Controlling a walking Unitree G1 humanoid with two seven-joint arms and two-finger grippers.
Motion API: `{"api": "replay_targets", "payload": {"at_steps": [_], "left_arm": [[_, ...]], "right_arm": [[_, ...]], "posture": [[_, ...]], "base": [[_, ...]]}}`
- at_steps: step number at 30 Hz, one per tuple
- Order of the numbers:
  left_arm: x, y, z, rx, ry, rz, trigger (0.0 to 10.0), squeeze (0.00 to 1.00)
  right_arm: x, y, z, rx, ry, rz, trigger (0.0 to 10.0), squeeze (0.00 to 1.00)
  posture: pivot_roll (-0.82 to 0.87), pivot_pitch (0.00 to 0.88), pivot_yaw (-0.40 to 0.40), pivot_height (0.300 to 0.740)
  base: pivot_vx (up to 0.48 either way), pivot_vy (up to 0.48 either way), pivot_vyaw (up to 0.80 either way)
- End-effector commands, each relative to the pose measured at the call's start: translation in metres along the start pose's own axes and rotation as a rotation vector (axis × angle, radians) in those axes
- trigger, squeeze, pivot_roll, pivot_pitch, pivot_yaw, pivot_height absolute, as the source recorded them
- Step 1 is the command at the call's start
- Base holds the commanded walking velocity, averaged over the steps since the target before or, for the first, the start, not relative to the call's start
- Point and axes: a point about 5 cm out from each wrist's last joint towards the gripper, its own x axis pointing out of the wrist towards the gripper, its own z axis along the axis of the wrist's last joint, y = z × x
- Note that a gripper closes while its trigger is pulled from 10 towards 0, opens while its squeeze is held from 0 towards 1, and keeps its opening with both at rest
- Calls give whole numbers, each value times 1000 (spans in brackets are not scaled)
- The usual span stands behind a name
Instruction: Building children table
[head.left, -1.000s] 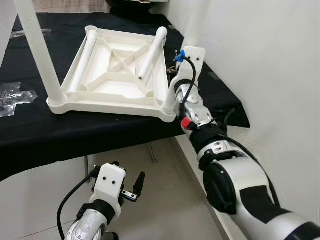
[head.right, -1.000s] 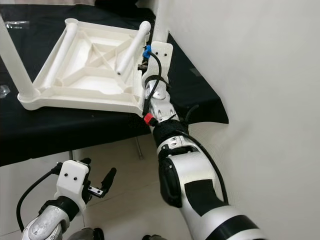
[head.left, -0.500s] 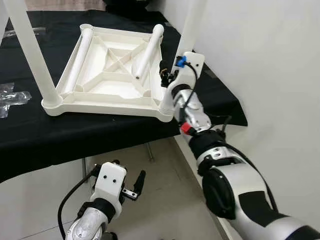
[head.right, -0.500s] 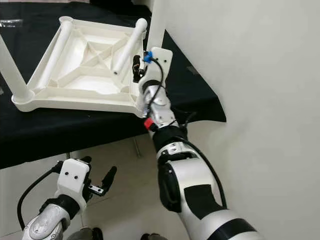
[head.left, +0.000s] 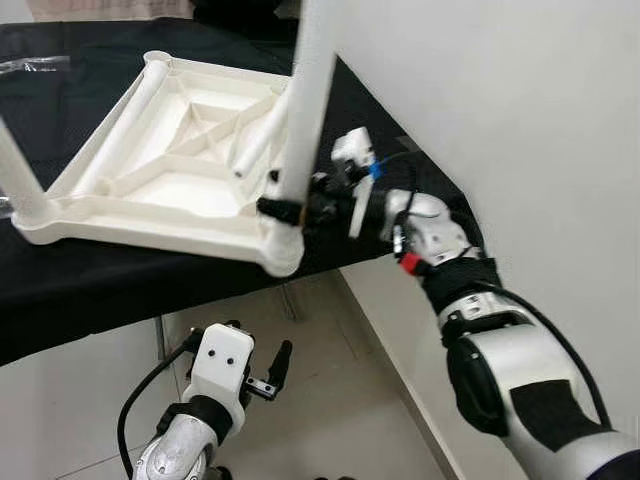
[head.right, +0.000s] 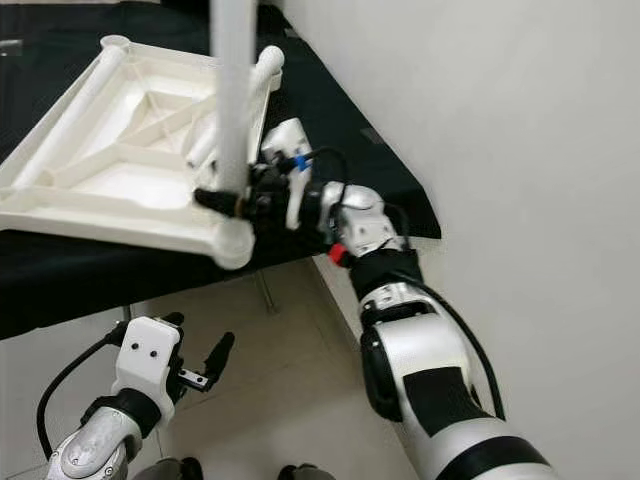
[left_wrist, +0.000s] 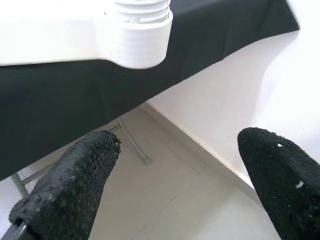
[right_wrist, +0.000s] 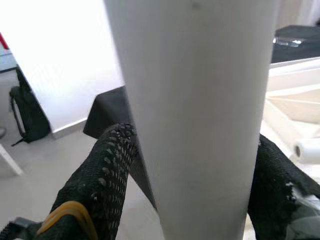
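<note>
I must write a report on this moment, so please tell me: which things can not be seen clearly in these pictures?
- Top of the upright leg: cut off by the upper edge in both eye views.
- Joint of that leg with the tabletop: hidden behind the right gripper in the eye views, so how far it is seated is unclear.
- Second upright leg: cut by the left edge in the left eye view.
- Left gripper: open, in front of the table edge.
</note>
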Motion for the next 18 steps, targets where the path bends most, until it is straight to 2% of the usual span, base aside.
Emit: {"api": "replay_targets", "payload": {"at_steps": [1,3,4,5,6,8,11,12,13,14,15,16,18], "left_arm": [[-1,-3,-5,-10,26,-5,10000,0],[-1,-3,-5,-10,27,-6,10000,0],[-1,-3,-5,-10,27,-6,10000,0],[-1,-3,-5,-10,28,-7,10000,0],[-1,-3,-5,-10,28,-8,10000,0],[-1,-3,-5,-12,28,-11,10000,0],[-1,-4,-5,-13,29,-11,10000,0],[-1,-4,-5,-13,27,-12,10000,0],[-1,-4,-5,-13,27,-12,10000,0],[-1,-4,-6,-13,28,-12,10000,0],[-1,-4,-6,-13,30,-13,10000,0],[-1,-4,-6,-13,30,-13,10000,0],[-1,-4,-6,-14,31,-14,10000,0]], "right_arm": [[14,0,8,-32,-10,-37,10000,0],[27,-2,14,-49,-27,-114,10000,0],[27,-2,14,-49,-27,-114,10000,0],[29,-3,16,-43,-37,-155,3216,0],[31,-5,18,-41,-45,-210,0,0],[31,-8,21,-26,-75,-265,0,0],[31,-9,22,-18,-99,-274,0,0],[28,-14,22,2,-110,-377,0,0],[28,-14,22,2,-110,-377,0,0],[22,-25,20,32,-103,-602,0,0],[19,-29,18,39,-93,-701,0,0],[19,-29,18,39,-93,-701,0,0],[3,-40,9,35,-19,-1040,0,0]], "posture": [[139,157,-164,740],[140,155,-164,740],[140,155,-164,740],[140,155,-165,740],[140,155,-165,740],[142,156,-165,740],[142,156,-165,740],[140,154,-166,740],[140,154,-166,740],[135,151,-162,740],[135,150,-162,740],[135,150,-162,740],[132,147,-159,740]], "base": [[0,0,0],[0,0,0],[0,0,0],[0,0,0],[0,0,0],[0,0,0],[0,0,0],[0,0,0],[0,0,0],[0,0,0],[0,0,0],[0,0,0],[0,0,0]]}}
